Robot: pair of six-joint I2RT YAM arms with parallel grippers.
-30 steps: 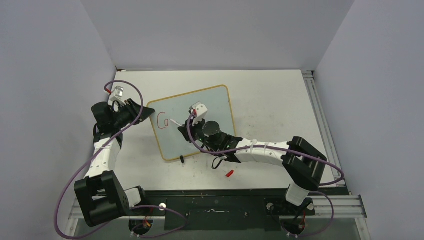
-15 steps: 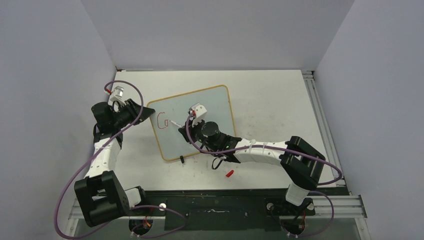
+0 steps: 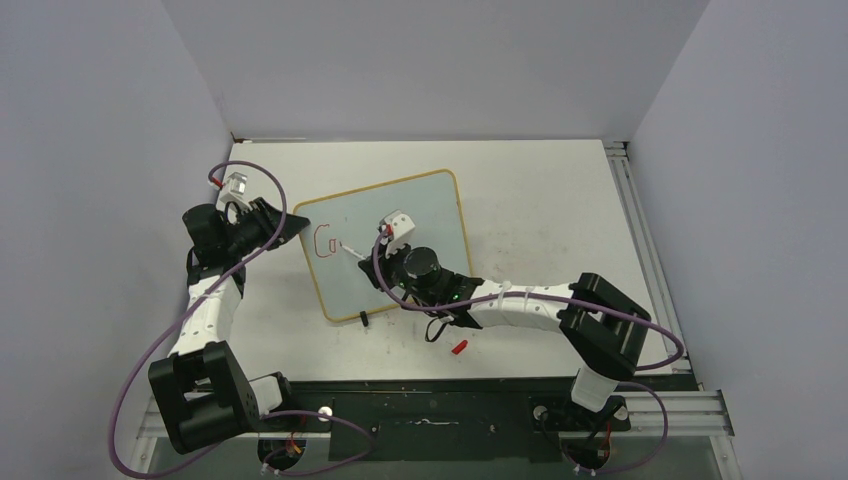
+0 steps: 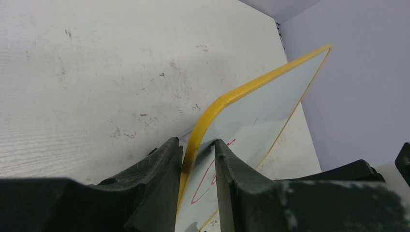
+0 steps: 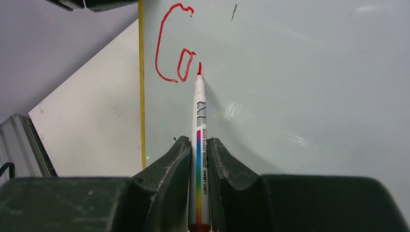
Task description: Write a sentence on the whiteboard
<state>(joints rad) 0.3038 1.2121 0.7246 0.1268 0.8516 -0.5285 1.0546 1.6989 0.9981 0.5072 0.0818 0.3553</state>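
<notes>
Whiteboard [image 3: 430,210] is seen from above held up askew above the table [image 3: 560,180], left of centre. Its far-left corner is clamped by the left gripper [image 3: 291,222], which is closed on the frame. Near that corner the start of the sentence [image 3: 323,242] is read as a red "C" with a small letter beside it; the rest of the face is bare. The marker [image 3: 352,247] is held in the right gripper [image 3: 378,243], with its tip toward the letters. A small red piece [image 3: 459,347], perhaps the cap, is seen on the table near the right arm. From the left wrist, the yellow frame is shown squeezed between the two fingers [image 4: 159,174], and part of a red stroke is glimpsed on the face beyond them. From the right wrist, the marker is shown clamped in the shut jaws, its red tip set at the face just right of the small "o"; contact looks likely but cannot be confirmed. The step in hand is judged to be the third letter of the first word, so the task is barely begun. Light, steady pressure and small strokes toward the right are called for next, with the whiteboard pinned by the left gripper.
</notes>
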